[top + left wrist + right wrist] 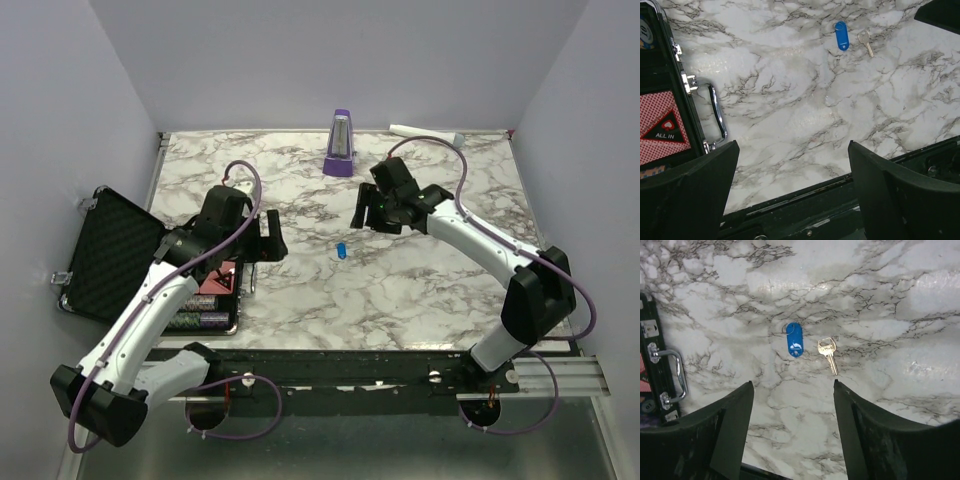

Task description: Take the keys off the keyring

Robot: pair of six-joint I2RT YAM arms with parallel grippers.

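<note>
1. Lying flat near the middle of your marble worktop (900, 300) are a blue tag (795, 341) and a silver key (828, 355), just beside each other and not touching.
2. A faint thin ring (787, 329) shows at the tag's top end.
3. Your left hand (792, 190) hovers spread wide, holding nothing.
4. Your right hand (792, 435) hangs close to both pieces, fingers apart, empty.
5. An open black case (110, 255) sits at the worktop's left edge.

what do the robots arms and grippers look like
Both the left arm and right arm have white link shells with black joints and bases. A purple cable loops along each. The left gripper and right gripper are black, with broad, wedge-shaped matte fingers.
</note>
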